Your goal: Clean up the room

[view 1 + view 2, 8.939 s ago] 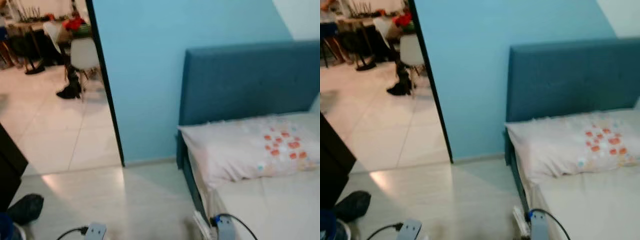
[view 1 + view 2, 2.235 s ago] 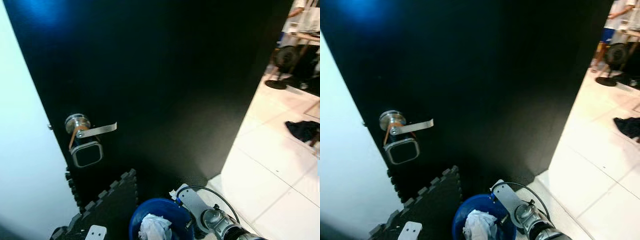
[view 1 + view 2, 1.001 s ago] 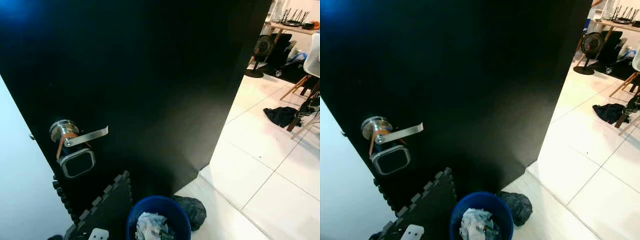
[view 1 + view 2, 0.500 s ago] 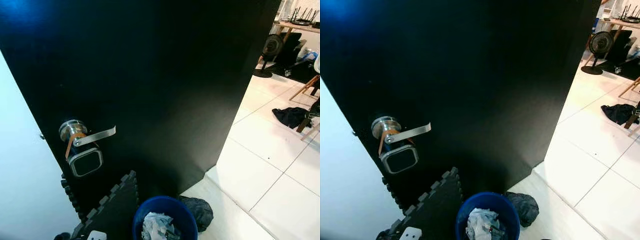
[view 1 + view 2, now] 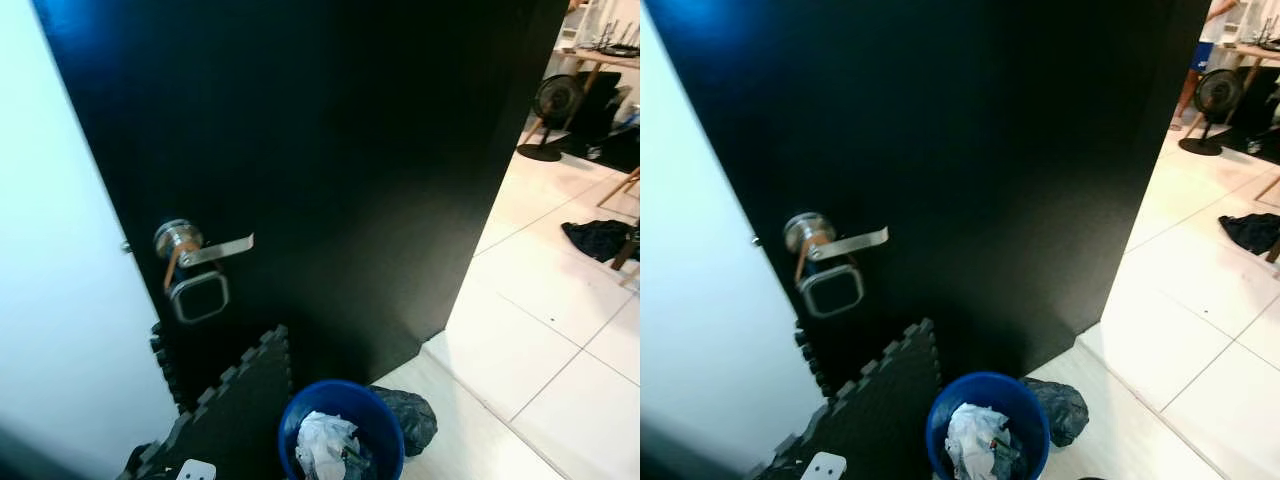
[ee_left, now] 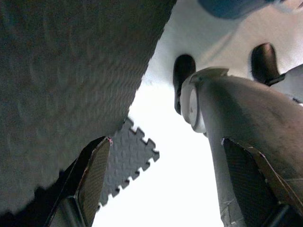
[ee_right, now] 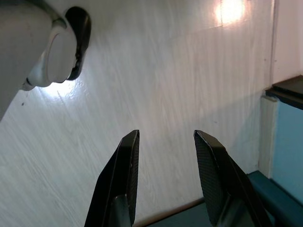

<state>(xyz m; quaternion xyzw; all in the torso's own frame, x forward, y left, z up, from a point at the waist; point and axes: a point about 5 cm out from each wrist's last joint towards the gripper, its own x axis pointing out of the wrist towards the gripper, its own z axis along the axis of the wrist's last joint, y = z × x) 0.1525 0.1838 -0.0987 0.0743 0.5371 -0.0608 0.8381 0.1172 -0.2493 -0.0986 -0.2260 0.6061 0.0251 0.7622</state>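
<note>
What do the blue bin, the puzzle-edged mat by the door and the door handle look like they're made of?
The blue bin: probably plastic, with a smooth, evenly coloured rim. The mat: likely dark foam, matte, with interlocking teeth and a pebbled texture in the left wrist view. The door handle: metal by its look, a silvery lever catching bright highlights.

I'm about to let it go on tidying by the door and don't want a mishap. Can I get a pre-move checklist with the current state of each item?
1. Left end effector empty, fingers apart, hanging over the foam mat: ok.
2. Right end effector empty, fingers apart above bare floor: ok.
3. Blue bin upright, with crumpled white trash inside: ok.
4. Dark bag lying on the floor against the bin, not yet picked up: not ok.
5. Black door open, tiled room visible past its edge: ok.
6. Dark cloth on the tiles in the next room, still to collect: not ok.
</note>
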